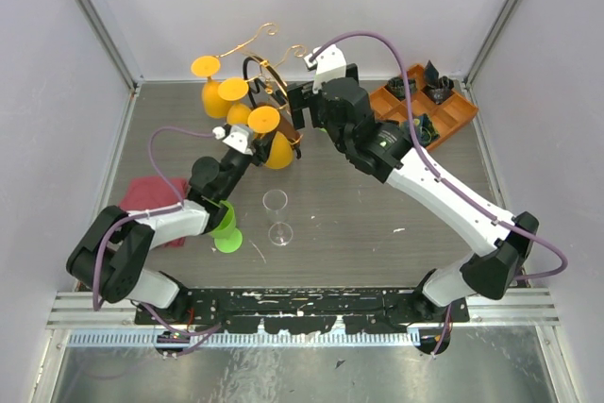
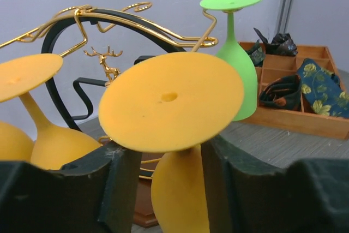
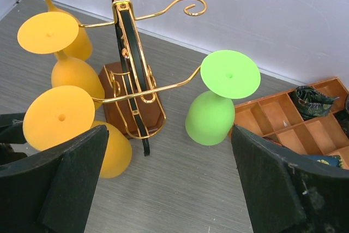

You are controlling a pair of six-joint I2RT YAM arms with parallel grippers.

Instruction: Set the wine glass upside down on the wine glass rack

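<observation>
The wine glass rack (image 1: 269, 73) has gold wire arms, a black loop and a brown base (image 3: 131, 107). Three orange wine glasses hang upside down on its left arms. The nearest orange glass (image 2: 172, 102) sits between my left gripper's (image 2: 169, 154) open fingers; its bowl touches the right finger (image 2: 229, 189), with a gap at the left finger. Its foot rests on a wire arm in the right wrist view (image 3: 59, 117). A green glass (image 3: 229, 75) hangs on a right arm. My right gripper (image 3: 168, 132) is wide open and empty, above the table by the rack.
A clear glass (image 1: 276, 216) stands upright on the table. Another green glass (image 1: 225, 226) stands under my left arm (image 1: 179, 219). A red cloth (image 1: 143, 197) lies at the left. An orange compartment tray (image 1: 444, 110) with dark items sits at the back right.
</observation>
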